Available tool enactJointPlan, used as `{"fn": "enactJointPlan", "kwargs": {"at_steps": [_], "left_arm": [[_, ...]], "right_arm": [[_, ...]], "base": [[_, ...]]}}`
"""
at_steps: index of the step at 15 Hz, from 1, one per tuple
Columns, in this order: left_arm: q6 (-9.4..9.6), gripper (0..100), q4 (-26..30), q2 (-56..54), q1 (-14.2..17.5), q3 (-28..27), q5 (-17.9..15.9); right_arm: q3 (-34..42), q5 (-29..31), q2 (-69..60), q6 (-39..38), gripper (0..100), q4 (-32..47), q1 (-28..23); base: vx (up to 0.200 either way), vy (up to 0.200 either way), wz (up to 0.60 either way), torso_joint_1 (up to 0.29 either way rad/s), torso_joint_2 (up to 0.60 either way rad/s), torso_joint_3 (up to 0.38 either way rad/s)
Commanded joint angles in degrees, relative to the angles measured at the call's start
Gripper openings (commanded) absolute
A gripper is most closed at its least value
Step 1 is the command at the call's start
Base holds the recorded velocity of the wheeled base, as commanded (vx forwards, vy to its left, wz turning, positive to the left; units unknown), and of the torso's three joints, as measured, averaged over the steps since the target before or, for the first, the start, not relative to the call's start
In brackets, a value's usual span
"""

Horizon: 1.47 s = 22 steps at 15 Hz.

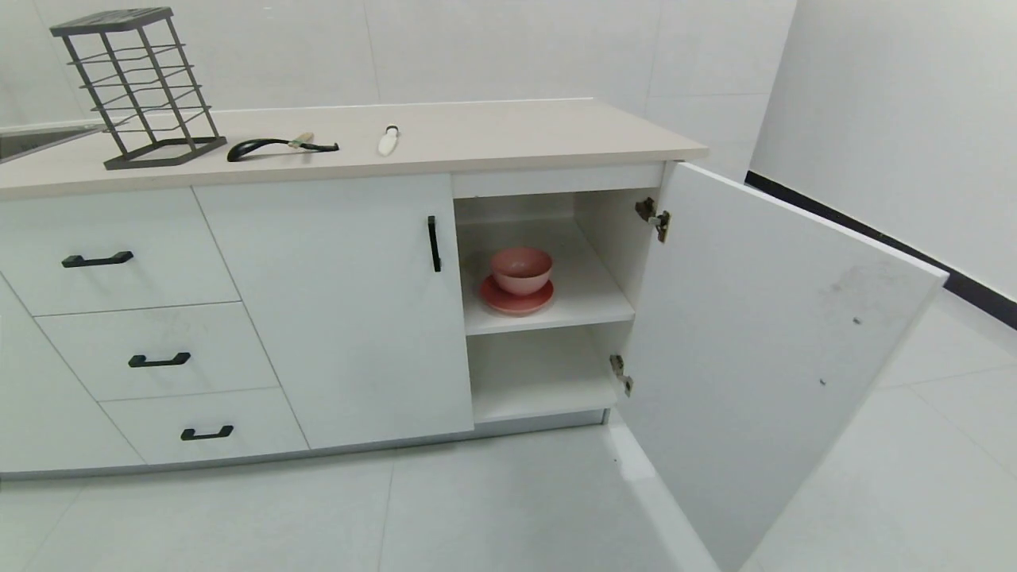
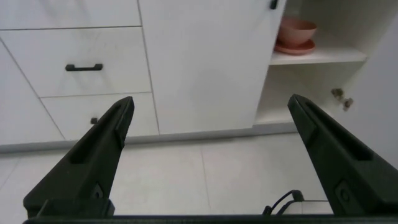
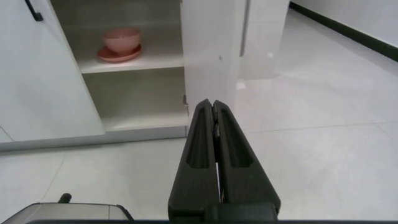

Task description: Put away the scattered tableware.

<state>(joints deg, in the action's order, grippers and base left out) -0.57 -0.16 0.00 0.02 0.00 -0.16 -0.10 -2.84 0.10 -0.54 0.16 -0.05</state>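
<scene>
A pink bowl [image 1: 521, 270] sits on a red plate [image 1: 516, 299] on the middle shelf of the open cabinet; the pair also appears as the bowl [image 2: 297, 30] and plate [image 3: 121, 39] in the wrist views. On the countertop lie a black ladle [image 1: 274, 146] and a small white utensil [image 1: 388, 140]. My left gripper [image 2: 208, 124] is open, held low over the floor in front of the cabinet. My right gripper [image 3: 215, 118] is shut with nothing in it, facing the cabinet's open side from some distance.
The cabinet door [image 1: 763, 334] stands wide open into the floor space on the right. A black wire rack [image 1: 141, 83] stands on the counter [image 1: 477, 135] at the left, next to a sink edge [image 1: 40, 139]. Three drawers [image 1: 119, 262] are closed.
</scene>
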Motion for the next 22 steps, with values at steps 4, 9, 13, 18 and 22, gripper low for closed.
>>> {"fn": "enactJointPlan", "kwargs": {"at_steps": [4,9,13,18,22], "left_arm": [[-0.04,100,-0.02,0.0,-0.02,0.0,-0.02],[-0.04,100,-0.02,0.0,-0.02,0.0,-0.02],[-0.13,100,-0.02,0.0,-0.02,0.0,-0.02],[-0.13,100,-0.02,0.0,-0.02,0.0,-0.02],[-1.1,100,-0.19,0.0,-0.02,0.0,1.04]], "right_arm": [[0.01,0.03,0.08,0.18,0,0.02,-0.04],[0.01,0.03,0.08,0.18,0,0.02,-0.04],[0.01,0.03,0.08,0.27,0,0.02,-0.04],[0.01,0.03,0.08,0.01,0,0.02,-0.04],[0.1,1.7,0.08,-0.69,0,-2.71,-0.04]], "base": [[-0.05,-0.2,0.0,0.004,0.0,0.004],[0.0,-0.2,0.0,0.003,0.0,0.008],[0.0,-0.2,0.0,0.002,0.0,0.004],[0.0,-0.2,0.0,0.003,0.0,0.008],[0.0,-0.15,0.0,-0.001,0.0,-0.001]]}}
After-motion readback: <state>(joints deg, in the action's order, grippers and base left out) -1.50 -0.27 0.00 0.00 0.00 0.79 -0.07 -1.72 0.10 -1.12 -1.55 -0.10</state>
